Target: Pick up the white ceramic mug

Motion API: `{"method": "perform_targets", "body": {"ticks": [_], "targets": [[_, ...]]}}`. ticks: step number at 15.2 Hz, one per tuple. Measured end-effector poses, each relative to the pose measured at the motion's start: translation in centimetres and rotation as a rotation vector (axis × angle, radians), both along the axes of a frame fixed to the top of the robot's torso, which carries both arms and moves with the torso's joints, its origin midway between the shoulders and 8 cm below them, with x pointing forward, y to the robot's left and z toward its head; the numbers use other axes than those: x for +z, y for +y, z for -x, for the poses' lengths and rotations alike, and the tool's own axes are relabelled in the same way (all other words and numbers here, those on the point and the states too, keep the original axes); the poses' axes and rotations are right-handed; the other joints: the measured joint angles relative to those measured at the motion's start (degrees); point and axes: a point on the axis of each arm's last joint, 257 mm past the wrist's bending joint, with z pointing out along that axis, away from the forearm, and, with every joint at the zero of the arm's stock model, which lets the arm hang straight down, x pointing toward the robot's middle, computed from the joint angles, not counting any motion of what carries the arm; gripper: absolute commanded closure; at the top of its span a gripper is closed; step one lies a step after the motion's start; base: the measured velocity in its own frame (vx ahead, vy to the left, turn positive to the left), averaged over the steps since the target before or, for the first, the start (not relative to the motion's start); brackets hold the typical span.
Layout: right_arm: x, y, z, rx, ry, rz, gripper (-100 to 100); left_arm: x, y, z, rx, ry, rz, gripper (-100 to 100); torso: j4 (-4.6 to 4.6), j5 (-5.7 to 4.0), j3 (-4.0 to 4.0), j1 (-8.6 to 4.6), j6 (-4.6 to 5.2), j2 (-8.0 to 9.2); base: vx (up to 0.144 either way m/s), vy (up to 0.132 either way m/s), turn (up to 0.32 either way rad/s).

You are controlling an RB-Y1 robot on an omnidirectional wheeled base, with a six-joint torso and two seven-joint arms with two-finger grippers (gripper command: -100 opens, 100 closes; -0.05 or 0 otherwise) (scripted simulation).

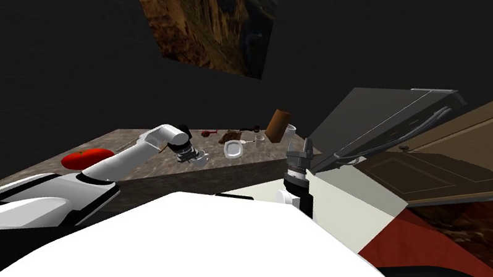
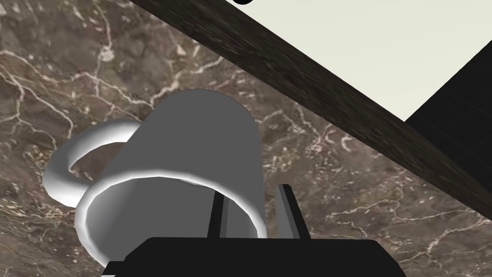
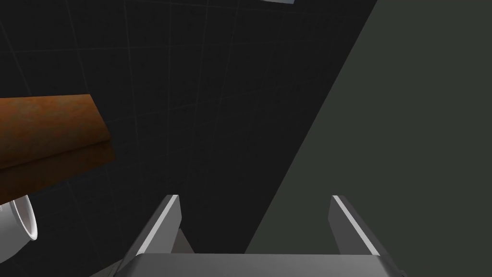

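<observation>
Over the marble counter (image 2: 346, 192), close to its dark front edge, the left gripper (image 2: 252, 192) holds the mug (image 2: 192, 139). The mug looks pale grey and white. Its open mouth faces the gripper's dark body and its handle (image 2: 67, 166) stands out on the side away from the counter's edge. One finger (image 2: 217, 219) goes inside the mug and the other is outside, so the two press the wall between them, with only a narrow space. It is not possible to tell if the mug's base touches the counter or is a little above it.

From the head view, the left arm reaches over the middle of the counter. A red object (image 1: 86, 158) lies on the counter's near end. A white dish (image 1: 233, 149), a brown upright block (image 1: 279, 124) and a small white cup (image 1: 289, 132) are toward the counter's far end. The right gripper (image 3: 254, 197) is raised at the far corner of the counter, with its fingers wide apart and nothing between them.
</observation>
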Motion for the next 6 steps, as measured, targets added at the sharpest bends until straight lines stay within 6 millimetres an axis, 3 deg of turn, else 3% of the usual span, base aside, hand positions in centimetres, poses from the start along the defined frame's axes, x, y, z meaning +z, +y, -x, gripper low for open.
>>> {"method": "perform_targets", "body": {"ticks": [3, 6], "targets": [[0.0, 0.0, 0.0, 0.000, 0.000, 0.000, 0, 0.0, 0.1, 0.1, 0.002, 0.002, -0.001, 100, 0.00, 0.04, -0.01, 0.00, 0.03, -0.02, 0.004, -0.002, 0.026], [0.0, 0.0, 0.0, 0.000, 0.000, 0.000, 0, 1.3, 0.0, 0.1, -0.010, 0.002, -0.001, 100, 0.03, 0.02, -0.02, -0.07, 0.03, -0.09, 0.029, -0.018, 0.065]]}}
